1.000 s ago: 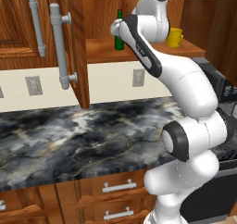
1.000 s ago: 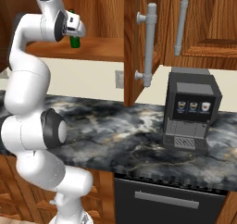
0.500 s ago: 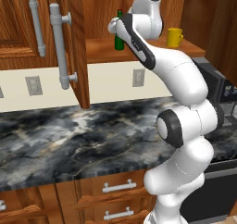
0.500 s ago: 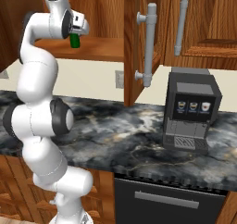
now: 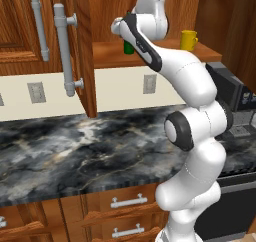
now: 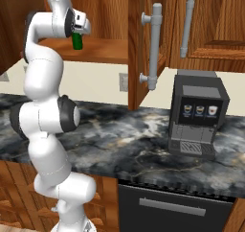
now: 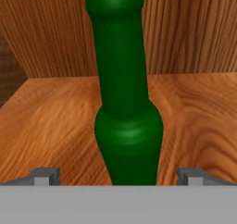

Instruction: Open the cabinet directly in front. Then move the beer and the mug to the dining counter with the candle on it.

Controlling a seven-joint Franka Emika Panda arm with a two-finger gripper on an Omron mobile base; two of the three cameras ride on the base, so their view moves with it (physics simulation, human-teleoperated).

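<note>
Reaching into the open cabinet, the gripper had its fingers spread wide either side of the beer, not pinching yet. Bottle stood on the shelf at 12 o'clock, mug off around 2 in the left view. My guess: next was squeezing shut, then lifting. Couldn't read any label or writing anywhere.

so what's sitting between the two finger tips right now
In the hand view, the beer stands upright on the cabinet shelf between the open gripper tips, with bare gaps either side.
</note>
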